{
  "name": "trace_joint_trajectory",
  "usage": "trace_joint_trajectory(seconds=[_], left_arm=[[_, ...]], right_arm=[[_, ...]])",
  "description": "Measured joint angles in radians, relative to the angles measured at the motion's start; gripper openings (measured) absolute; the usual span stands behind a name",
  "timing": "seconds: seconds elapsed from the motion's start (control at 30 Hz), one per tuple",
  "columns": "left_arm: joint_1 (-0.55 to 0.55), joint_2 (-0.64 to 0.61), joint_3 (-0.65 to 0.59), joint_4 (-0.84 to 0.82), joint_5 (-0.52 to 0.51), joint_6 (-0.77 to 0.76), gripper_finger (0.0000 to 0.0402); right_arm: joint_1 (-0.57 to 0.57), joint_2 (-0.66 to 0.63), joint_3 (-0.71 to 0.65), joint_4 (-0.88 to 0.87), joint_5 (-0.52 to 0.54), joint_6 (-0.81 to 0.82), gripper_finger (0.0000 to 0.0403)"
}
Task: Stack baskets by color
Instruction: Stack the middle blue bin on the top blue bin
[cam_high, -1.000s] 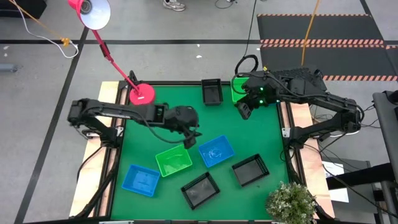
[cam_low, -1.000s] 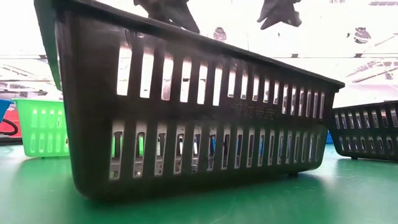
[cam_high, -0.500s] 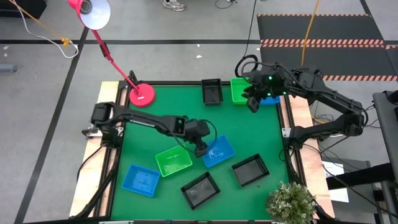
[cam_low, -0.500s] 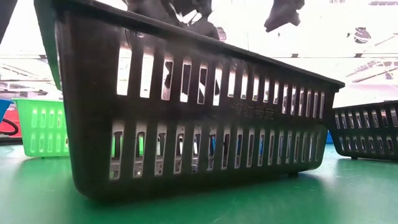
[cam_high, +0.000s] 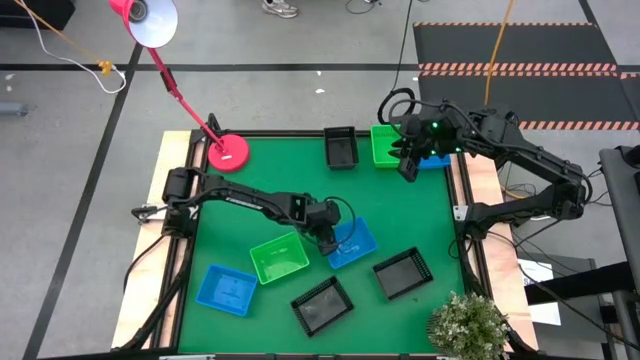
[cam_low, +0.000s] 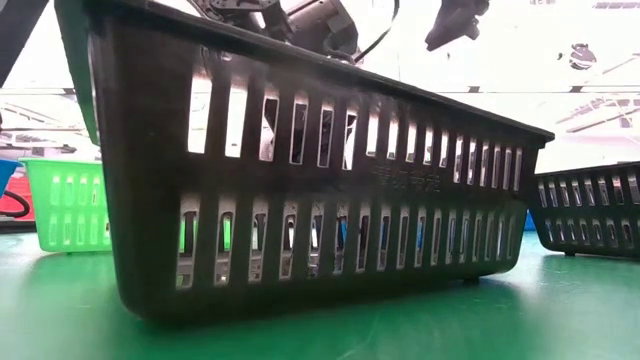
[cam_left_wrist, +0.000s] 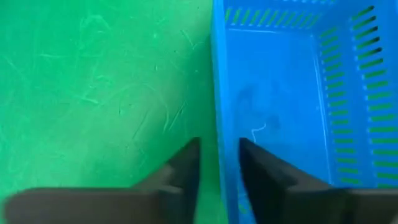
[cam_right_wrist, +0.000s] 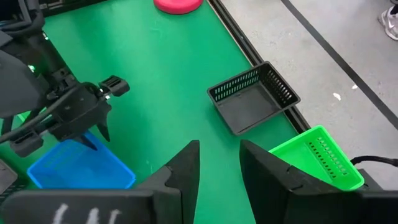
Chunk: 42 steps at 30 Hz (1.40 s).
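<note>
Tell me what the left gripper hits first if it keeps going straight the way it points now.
The left gripper points down at the blue basket. Its jaws straddle that basket's side wall, so it would most likely meet the wall's rim first, then the green table, though depth is unclear.

The high view looks straight down on the whole green table (cam_high: 400, 215) from well above, while the low view sits at table-top height, so near a black basket (cam_low: 320, 190) that it fills most of the picture. The left wrist view faces down, very close over the rim of a blue basket (cam_left_wrist: 273, 93). The right wrist view looks from higher up across the table and shares that blue basket (cam_right_wrist: 78, 165) with it.
</note>
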Motion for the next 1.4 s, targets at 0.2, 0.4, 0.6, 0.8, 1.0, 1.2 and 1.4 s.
trace_joint_trajectory(seconds=[0.2, 0.4, 0.6, 0.8, 1.0, 1.2, 1.4], left_arm=[[0.032, -0.012, 0.0, -0.007, 0.038, -0.006, 0.0013], [0.09, -0.096, 0.051, -0.064, 0.007, 0.089, 0.0008], [0.167, -0.173, 0.142, -0.2, -0.019, 0.252, 0.0006], [0.24, -0.23, 0.23, -0.287, 0.012, 0.488, 0.0006], [0.317, -0.251, 0.292, -0.383, 0.122, 0.71, 0.0012], [0.35, -0.253, 0.322, -0.46, 0.209, 0.871, 0.0009], [0.342, -0.252, 0.323, -0.482, 0.219, 0.989, 0.0009]], right_arm=[[0.0, 0.0, 0.0, 0.004, 0.0, 0.032, 0.0107], [0.0, 0.0, 0.0, 0.042, -0.009, 0.047, 0.0107], [0.001, 0.019, 0.0, 0.16, -0.082, 0.042, 0.0107], [0.035, 0.067, 0.0, 0.266, -0.181, -0.023, 0.0107], [0.122, 0.138, 0.0, 0.368, -0.135, -0.011, 0.0107], [0.178, 0.227, 0.0, 0.4, -0.006, 0.013, 0.0126], [0.193, 0.299, 0.0, 0.407, 0.053, 0.02, 0.0155]])
